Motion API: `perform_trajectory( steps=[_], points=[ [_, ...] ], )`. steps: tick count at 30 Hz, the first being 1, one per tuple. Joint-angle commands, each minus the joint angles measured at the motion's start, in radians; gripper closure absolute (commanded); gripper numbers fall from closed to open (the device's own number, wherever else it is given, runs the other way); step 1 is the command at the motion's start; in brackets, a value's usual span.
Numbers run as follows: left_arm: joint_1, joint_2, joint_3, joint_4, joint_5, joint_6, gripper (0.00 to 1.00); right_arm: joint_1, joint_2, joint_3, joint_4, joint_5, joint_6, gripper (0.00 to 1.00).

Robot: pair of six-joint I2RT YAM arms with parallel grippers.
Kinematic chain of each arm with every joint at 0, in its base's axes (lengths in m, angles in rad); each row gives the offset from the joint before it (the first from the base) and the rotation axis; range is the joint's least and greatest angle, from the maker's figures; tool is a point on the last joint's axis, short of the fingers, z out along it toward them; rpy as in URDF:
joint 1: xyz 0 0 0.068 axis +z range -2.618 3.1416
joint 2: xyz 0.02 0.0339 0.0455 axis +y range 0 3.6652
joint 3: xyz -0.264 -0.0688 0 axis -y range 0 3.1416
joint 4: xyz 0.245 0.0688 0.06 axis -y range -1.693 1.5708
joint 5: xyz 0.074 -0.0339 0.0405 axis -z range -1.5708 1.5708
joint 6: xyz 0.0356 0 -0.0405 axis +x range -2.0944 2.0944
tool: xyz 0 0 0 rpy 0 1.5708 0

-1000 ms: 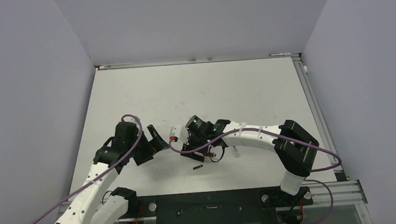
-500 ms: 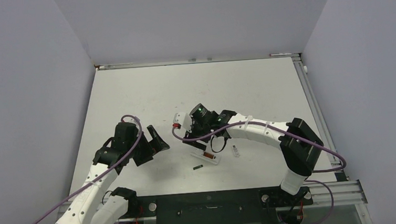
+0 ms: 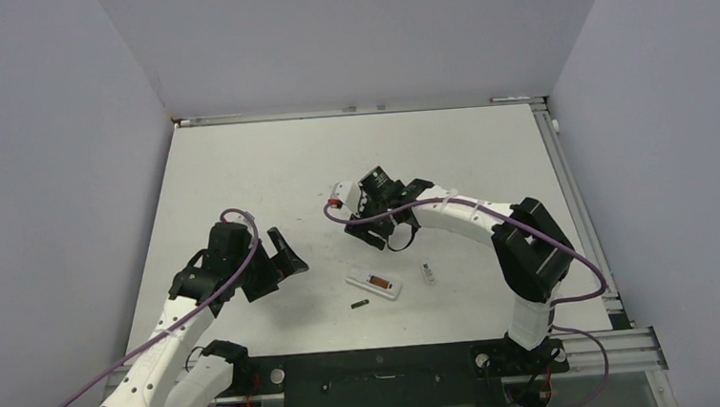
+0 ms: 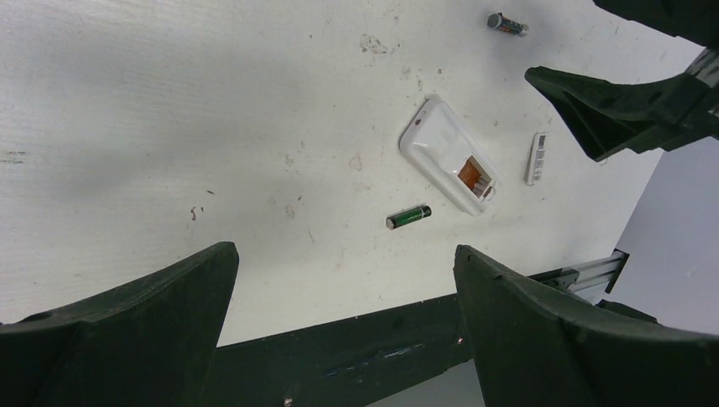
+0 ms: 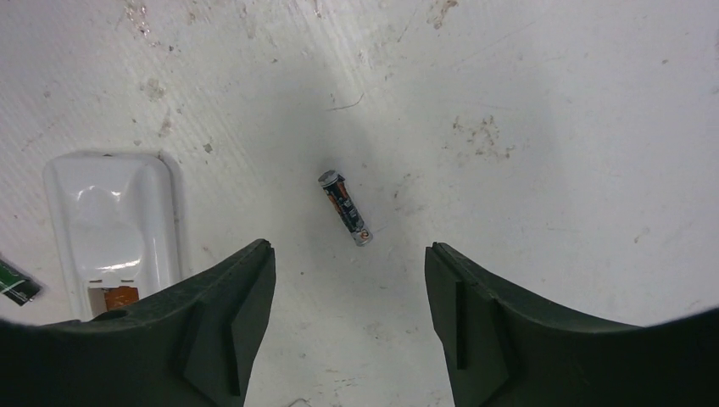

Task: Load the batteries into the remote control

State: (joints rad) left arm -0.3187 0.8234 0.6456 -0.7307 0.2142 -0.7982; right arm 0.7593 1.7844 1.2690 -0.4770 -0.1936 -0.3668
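The white remote control (image 3: 373,284) (image 4: 448,164) (image 5: 110,216) lies flat on the table with its orange-lined battery slot facing up. One green battery (image 3: 361,303) (image 4: 409,217) rests just in front of it. A second dark battery (image 5: 343,208) (image 4: 507,24) lies farther back, just ahead of my right gripper (image 5: 349,248), which hangs open and empty over it. My left gripper (image 3: 288,252) (image 4: 343,250) stands wide open to the left of the remote, holding nothing.
A small white cover piece (image 3: 427,273) (image 4: 535,158) lies right of the remote. The black rail (image 4: 365,348) runs along the table's near edge. A black cable loop (image 3: 399,237) hangs under the right arm. The table (image 3: 334,157) is walled on three sides.
The right gripper has drawn back from over the remote toward the far right, uncovering the remote, and its jaws have narrowed slightly. The left arm has stayed still.
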Motion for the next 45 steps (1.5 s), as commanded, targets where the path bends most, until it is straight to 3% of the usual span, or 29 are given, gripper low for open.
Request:
perform_trajectory(
  steps=[1,32,37,42,45],
  points=[
    [0.006,0.002,0.014,0.008,0.014,0.022,0.03,-0.011,0.037,0.036,-0.007,-0.031,-0.025,0.38],
    [0.006,0.040,0.012,0.032,0.028,0.033,0.03,-0.043,0.142,-0.003,-0.013,-0.062,-0.005,0.68],
    [0.006,0.044,0.012,0.039,0.031,0.033,0.03,-0.032,0.133,-0.017,-0.031,-0.040,0.001,0.75],
    [0.006,0.051,0.004,0.050,0.038,0.032,0.03,-0.014,0.126,-0.038,-0.036,-0.023,0.017,0.91],
    [0.006,0.056,0.001,0.057,0.044,0.031,0.03,-0.006,0.108,-0.052,-0.025,-0.024,0.029,0.92]
  ],
)
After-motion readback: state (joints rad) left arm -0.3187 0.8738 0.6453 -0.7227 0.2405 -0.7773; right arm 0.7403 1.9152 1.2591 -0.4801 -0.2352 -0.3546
